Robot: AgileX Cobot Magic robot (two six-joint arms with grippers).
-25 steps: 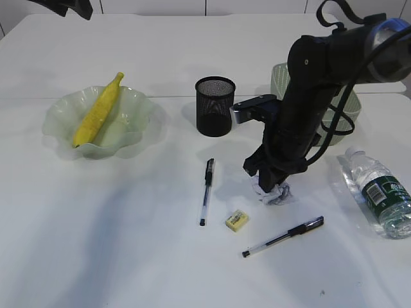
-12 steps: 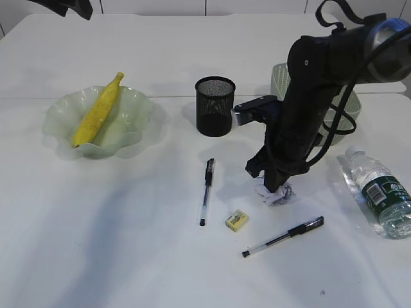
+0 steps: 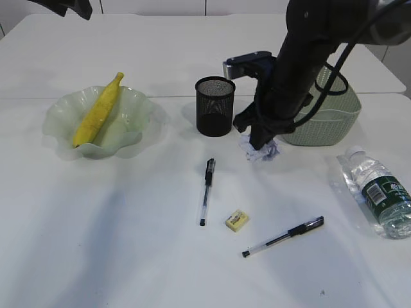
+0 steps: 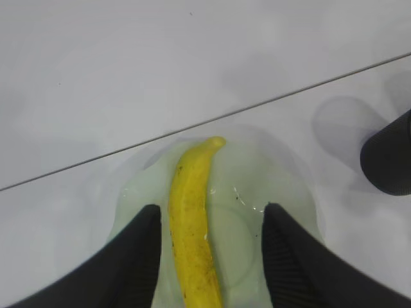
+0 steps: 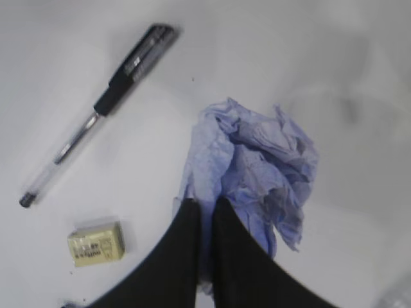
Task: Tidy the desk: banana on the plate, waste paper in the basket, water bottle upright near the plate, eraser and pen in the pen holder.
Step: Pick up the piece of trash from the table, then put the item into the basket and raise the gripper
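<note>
Crumpled waste paper (image 5: pixel 257 167) hangs pinched in right pincer (image 5: pixel 205 221).

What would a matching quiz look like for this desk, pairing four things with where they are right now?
Things:
1. yellow banana
2. crumpled pale-blue waste paper
3. clear plastic water bottle
4. small yellow eraser

Places:
A. lying on its side at the right edge of the table
B. pinched in the right hand, off the table
C. in the pale green wavy plate
D. on the table between two pens

Pairs: 1-C, 2-B, 3-A, 4-D
</note>
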